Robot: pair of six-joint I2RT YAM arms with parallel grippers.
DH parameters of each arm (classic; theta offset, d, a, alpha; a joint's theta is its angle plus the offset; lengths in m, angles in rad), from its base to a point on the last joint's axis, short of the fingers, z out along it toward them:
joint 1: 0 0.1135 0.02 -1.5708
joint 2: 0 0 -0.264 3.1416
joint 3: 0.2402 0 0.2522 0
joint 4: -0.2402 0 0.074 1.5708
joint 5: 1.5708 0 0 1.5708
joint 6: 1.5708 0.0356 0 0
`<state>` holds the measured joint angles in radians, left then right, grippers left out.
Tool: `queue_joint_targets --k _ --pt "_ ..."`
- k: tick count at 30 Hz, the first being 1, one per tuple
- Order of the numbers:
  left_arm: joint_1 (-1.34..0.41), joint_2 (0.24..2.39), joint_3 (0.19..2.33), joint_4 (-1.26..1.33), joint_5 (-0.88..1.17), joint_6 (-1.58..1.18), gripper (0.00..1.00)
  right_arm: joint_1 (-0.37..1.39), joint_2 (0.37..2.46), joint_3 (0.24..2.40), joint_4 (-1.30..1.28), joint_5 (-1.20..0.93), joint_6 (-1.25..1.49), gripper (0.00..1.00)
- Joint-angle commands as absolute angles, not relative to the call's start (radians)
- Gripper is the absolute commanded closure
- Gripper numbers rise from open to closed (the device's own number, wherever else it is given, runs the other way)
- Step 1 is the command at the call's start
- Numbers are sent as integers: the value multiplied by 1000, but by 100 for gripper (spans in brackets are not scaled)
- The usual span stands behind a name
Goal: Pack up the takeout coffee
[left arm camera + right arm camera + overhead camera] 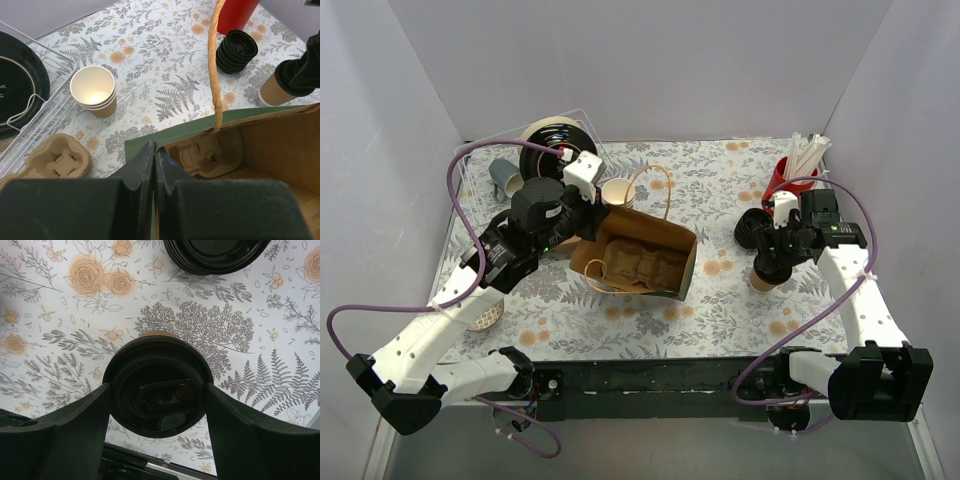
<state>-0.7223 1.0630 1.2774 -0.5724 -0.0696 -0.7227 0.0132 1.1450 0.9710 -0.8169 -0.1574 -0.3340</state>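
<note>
Only a few small white letters show on the black plate (20,60), cut off, maybe "aff".

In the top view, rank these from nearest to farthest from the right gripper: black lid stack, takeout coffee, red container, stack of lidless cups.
1. takeout coffee: inside the right gripper.
2. black lid stack: just behind.
3. red container: farther back.
4. stack of lidless cups: far left.

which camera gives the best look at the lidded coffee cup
Right wrist: it looks straight down on the takeout coffee, its black lid large and centred between the fingers of the right gripper. Left wrist shows its tan side and part of its lid far right. Top external shows just its tan side and part of its lid under the gripper.
</note>
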Motion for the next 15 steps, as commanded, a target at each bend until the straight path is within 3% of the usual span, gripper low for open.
queue_joint_targets --k 1,9,15 --pt "-727 1054 1273 -595 -115 -744 100 11 1114 1107 -862 -222 -298 54" --pt "-727 1048 1220 -483 -233 -810 100 99 1221 1543 -974 -199 -302 60" --pt "-727 1068 1220 -457 -328 -854 100 349 1314 1903 -1077 -114 -311 62"
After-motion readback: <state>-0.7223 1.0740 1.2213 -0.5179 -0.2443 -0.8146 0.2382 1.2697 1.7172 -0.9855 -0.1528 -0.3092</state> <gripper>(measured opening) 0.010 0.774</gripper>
